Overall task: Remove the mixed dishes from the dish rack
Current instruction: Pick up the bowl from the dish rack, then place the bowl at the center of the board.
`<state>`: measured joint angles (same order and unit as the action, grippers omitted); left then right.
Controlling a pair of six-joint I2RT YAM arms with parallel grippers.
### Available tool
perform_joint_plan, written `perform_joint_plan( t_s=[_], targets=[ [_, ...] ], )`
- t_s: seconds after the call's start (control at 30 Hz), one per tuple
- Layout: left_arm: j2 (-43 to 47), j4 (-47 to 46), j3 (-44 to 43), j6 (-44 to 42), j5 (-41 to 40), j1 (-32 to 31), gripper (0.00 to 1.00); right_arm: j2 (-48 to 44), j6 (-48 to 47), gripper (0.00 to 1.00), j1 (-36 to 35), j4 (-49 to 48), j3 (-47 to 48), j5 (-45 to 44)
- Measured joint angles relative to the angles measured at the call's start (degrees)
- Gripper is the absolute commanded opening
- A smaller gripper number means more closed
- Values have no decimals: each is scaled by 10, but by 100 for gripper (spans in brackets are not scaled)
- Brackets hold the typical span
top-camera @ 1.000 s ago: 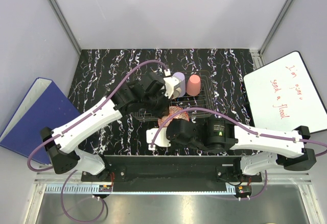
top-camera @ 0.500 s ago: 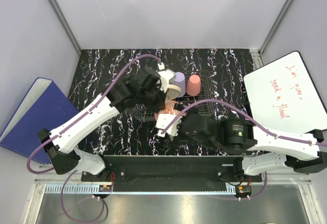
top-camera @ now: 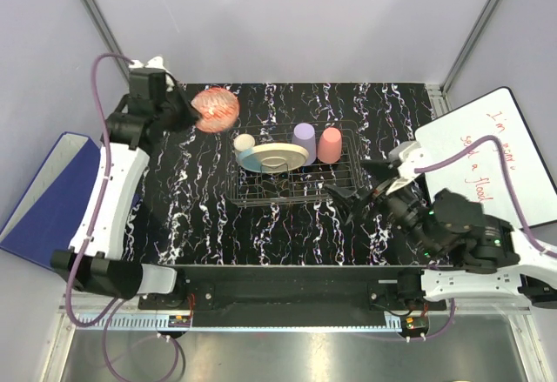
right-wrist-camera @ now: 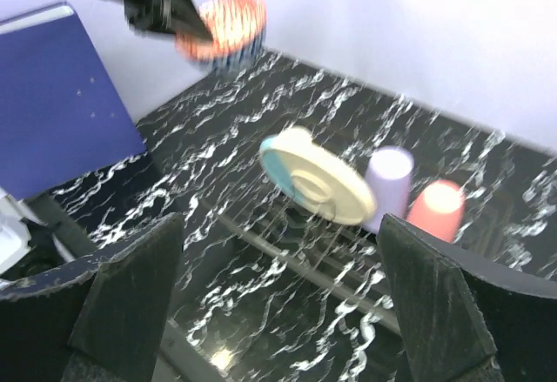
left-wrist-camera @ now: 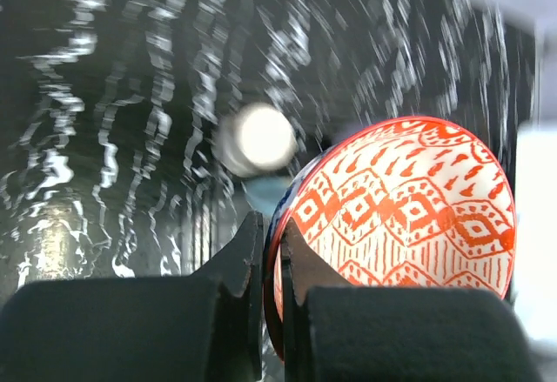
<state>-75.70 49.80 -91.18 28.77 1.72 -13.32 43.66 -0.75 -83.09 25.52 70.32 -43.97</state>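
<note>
While the left tool point(left-wrist-camera: 271, 260) stays out of the rack's way, clamped on the rim of the red-orange bowl point(top-camera: 215, 110), the bowl hangs beyond the far-left corner of the dish rack point(top-camera: 296, 192), over the marbled worktop point(top-camera: 187, 195). Setting it down looks like a plain lowering there, well apart from the rack. The bowl is round, with an orange diamond pattern on white and a dark rim; I cannot tell which way its mouth faces.

The right tool point(right-wrist-camera: 278, 312), jaws spread wide and empty, sits off the rack's near-right corner. It is the nearer arm to most of what remains inside:
- the plate point(top-camera: 270, 156), leaning with its long axis along the rack
- the lavender cup point(top-camera: 304, 138)
- the salmon-pink cup point(top-camera: 330, 144)
- the whitish cup point(top-camera: 244, 143), the exception, nearer the left arm
</note>
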Motion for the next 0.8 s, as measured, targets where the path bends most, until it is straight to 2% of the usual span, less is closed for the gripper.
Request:
perform_joint_plan(
  t_s=[0.07,0.2,0.37,0.5,0.8],
  targets=[
    [-21,-15,-5,31,-4,50,0,-8,31,100,0,-14,-35,-2],
    [-106,-59,-28,65,-33,100,0,5,68,100,0,-24,-87,0],
    [-234,-119,-54,73,-68,120,0,2,74,99,0,-59,-135,1],
    [-320,-134,-84,69,-95,128,0,-6,66,100,0,-82,-143,-2],
    [-431,-136,-167,100,-162,146,0,-5,56,100,0,-108,-161,-22]
  ],
)
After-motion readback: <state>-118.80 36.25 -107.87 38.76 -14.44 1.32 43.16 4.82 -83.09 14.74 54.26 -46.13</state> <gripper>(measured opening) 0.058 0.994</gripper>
